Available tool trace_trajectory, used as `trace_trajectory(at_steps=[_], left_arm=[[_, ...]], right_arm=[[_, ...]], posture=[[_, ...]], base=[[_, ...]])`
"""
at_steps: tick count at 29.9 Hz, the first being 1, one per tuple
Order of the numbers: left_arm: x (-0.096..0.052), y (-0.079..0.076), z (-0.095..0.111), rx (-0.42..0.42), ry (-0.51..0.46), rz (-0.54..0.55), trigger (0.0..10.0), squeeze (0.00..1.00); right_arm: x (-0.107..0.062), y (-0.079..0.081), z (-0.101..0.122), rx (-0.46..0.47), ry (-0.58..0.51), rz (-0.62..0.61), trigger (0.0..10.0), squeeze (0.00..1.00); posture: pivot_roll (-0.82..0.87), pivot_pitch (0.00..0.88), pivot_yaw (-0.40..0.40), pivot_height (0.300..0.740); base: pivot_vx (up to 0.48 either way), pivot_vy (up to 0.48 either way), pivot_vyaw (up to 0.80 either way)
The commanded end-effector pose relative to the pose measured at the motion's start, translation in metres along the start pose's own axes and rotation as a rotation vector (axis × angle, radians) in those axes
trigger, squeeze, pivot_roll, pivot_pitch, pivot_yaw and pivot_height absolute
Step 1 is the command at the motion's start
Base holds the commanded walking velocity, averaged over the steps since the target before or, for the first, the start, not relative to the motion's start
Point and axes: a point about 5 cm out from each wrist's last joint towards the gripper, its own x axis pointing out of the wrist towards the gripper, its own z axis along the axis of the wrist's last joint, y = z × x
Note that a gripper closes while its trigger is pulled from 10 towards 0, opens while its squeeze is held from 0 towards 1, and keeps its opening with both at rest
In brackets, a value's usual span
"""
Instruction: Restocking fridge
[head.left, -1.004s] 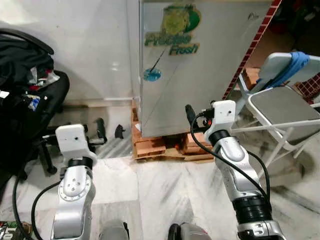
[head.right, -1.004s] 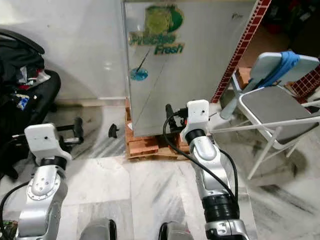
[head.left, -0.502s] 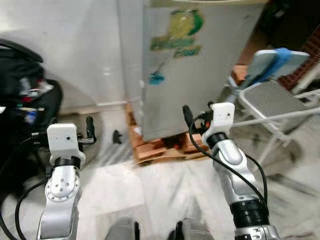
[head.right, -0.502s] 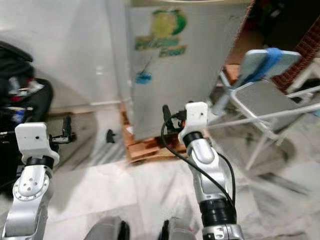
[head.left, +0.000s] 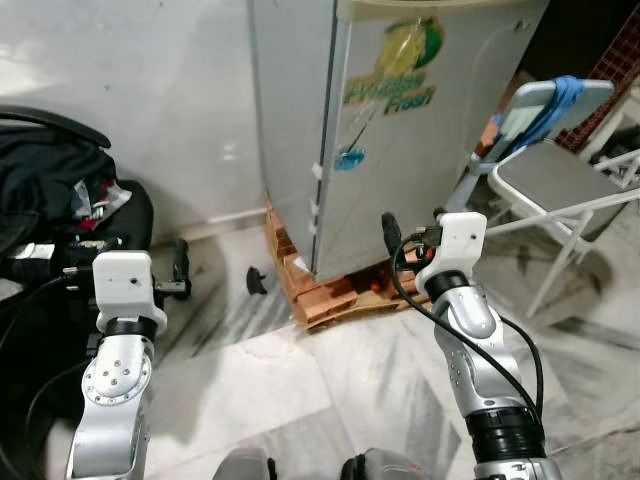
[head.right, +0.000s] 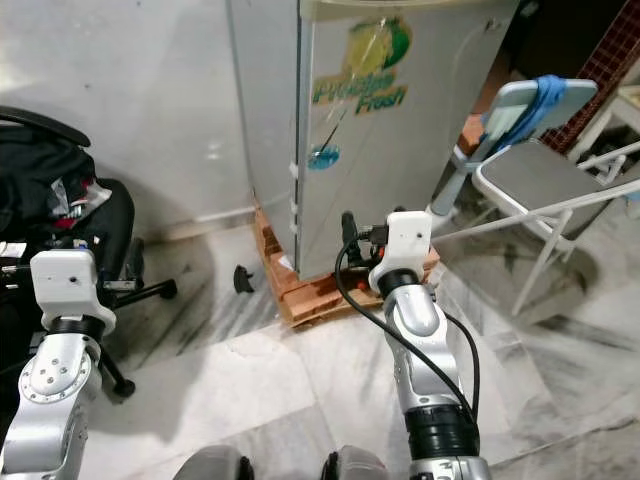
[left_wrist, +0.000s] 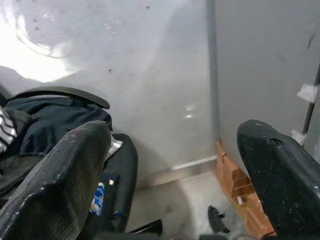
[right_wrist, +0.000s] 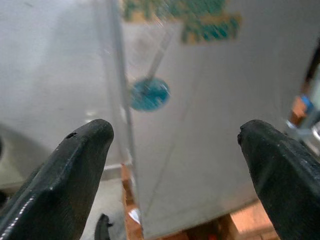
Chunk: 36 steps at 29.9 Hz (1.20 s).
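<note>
Before both spread-fingered grippers, closed fridge (head.left: 420, 130), top cut off, on bricks (head.left: 325, 295).

Showing, by count: 1 fridge (head.left: 400, 130) w/ door shut, standing on 1 brick base (head.left: 330, 295); 1 folding chair (head.left: 545, 185) carrying 1 blue cloth (head.left: 560, 95); 1 black office chair (head.left: 60, 230); 2 grippers, left gripper (left_wrist: 175, 165) & right gripper (right_wrist: 175, 165), both w/ fingers spread.

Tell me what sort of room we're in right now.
Probably a utility or storage corner of a home: a closed fridge raised on bricks over a marble floor, a folding chair to its right, and an office chair piled with clothes.
</note>
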Motion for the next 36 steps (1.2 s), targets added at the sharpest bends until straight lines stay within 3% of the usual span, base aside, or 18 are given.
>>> trace_trajectory(at_steps=[1, 4, 8, 11, 17, 27, 36], left_arm=[[0.001, -0.006, -0.002, 0.021, 0.009, -0.052, 10.0, 0.0], [0.003, -0.008, -0.002, 0.023, 0.006, -0.07, 10.0, 0.0], [0.006, -0.005, 0.001, 0.015, -0.006, -0.069, 10.0, 0.0], [0.001, -0.003, -0.002, 0.007, 0.001, -0.053, 10.0, 0.0], [-0.014, -0.006, -0.009, -0.006, 0.016, -0.035, 10.0, 0.0], [-0.011, -0.005, -0.003, -0.01, 0.004, -0.031, 10.0, 0.0], [-0.008, 0.001, -0.003, -0.016, 0.005, -0.009, 10.0, 0.0]], right_arm=[[-0.01, -0.014, -0.004, -0.014, 0.005, -0.081, 10.0, 0.0], [-0.014, -0.016, -0.005, -0.013, 0.008, -0.097, 10.0, 0.0], [-0.046, -0.033, -0.017, -0.073, 0.074, -0.106, 10.0, 0.0], [-0.053, -0.039, -0.019, -0.098, 0.097, -0.094, 10.0, 0.0], [-0.036, -0.036, -0.006, -0.135, 0.076, -0.047, 10.0, 0.0], [-0.012, -0.007, 0.005, -0.119, 0.027, 0.078, 10.0, 0.0], [-0.008, -0.005, 0.005, -0.101, 0.031, 0.07, 10.0, 0.0]], posture=[[0.11, 0.063, 0.088, 0.74], [0.1, 0.066, 0.091, 0.74], [0.09, 0.073, 0.06, 0.74], [0.08, 0.08, 0.034, 0.74], [0.1, 0.089, -0.017, 0.74], [0.12, 0.099, -0.02, 0.74], [0.11, 0.101, -0.027, 0.74]], base=[[0.0, 0.0, 0.0], [0.0, 0.0, 0.0], [0.0, 0.0, 0.0], [0.0, 0.0, 0.0], [0.088, 0.178, -0.2], [0.297, 0.377, -0.75], [0.289, 0.312, -0.7]])
